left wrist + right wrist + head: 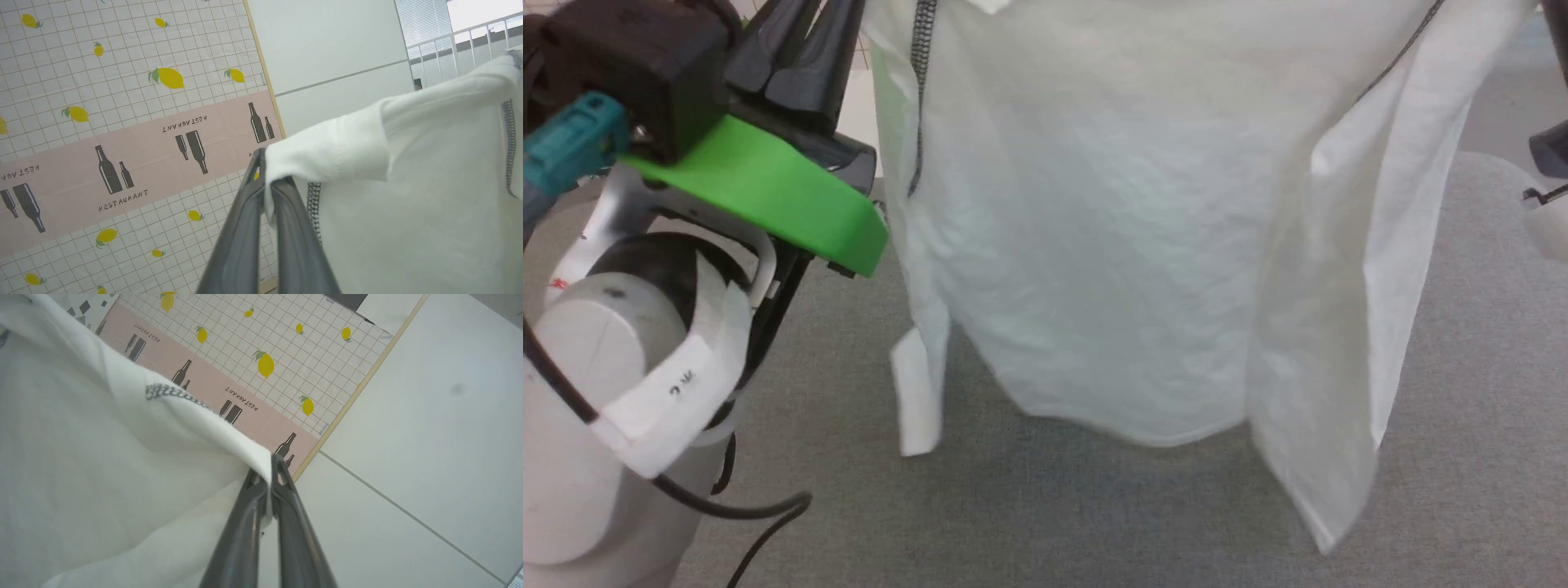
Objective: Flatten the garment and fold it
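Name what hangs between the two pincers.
The white shirt, pinched by the left pincer and right pincer; head view shows it hanging spread above the grey surface.

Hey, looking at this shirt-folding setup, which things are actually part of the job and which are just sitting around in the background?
Part of the job: white long-sleeved shirt, hanging; left gripper, shut on its top edge; right gripper, shut on the other side; grey surface beneath, probably where it gets laid.
Just around: lemon-and-bottle patterned sheet; white wall; railing by the window.
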You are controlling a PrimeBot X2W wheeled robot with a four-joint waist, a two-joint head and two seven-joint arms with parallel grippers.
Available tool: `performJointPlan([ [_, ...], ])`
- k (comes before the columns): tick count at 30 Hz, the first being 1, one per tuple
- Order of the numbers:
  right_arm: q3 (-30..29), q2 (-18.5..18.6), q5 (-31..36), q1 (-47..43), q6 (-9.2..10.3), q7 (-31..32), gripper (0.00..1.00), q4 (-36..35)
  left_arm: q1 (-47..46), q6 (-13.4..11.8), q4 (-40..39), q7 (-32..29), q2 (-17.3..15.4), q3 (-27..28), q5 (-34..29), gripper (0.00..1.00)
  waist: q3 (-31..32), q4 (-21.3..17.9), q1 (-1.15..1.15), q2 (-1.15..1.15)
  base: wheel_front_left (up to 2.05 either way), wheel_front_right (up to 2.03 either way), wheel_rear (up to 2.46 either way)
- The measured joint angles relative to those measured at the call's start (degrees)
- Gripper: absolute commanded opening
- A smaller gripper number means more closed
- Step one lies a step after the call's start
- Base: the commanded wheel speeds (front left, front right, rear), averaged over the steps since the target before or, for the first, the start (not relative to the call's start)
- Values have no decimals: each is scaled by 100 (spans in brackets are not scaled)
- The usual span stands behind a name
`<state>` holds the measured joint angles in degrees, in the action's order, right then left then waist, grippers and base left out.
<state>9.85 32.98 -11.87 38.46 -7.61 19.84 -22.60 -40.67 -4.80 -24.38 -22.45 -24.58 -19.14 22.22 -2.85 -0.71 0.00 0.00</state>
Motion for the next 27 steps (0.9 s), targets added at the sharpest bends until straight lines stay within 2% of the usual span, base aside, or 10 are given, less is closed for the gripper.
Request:
performJointPlan([
  [7, 63, -91, -402, 33, 0, 565, 0, -213, -214, -59, 21, -590, -1, 48, 296, 0, -47, -51, 0, 0, 0, 0, 0],
  [14, 376, -34, -683, 727, 0, 795, 0, 130, -994, -159, 887, -867, 316, 154, 623, 0, -440, -56, 0, 0, 0, 0, 0],
  [21, 1039, -153, -765, 2327, 0, 865, 0, 1300, -2341, -189, 2191, -977, 308, 160, 303, 0, -973, -104, 0, 0, 0, 0, 0],
  [27, 1522, -199, -430, 4048, -1, 573, 0, 2573, -3734, -423, 3144, -614, 528, 151, -212, 0, -1586, -121, 0, 0, 0, 0, 0],
])
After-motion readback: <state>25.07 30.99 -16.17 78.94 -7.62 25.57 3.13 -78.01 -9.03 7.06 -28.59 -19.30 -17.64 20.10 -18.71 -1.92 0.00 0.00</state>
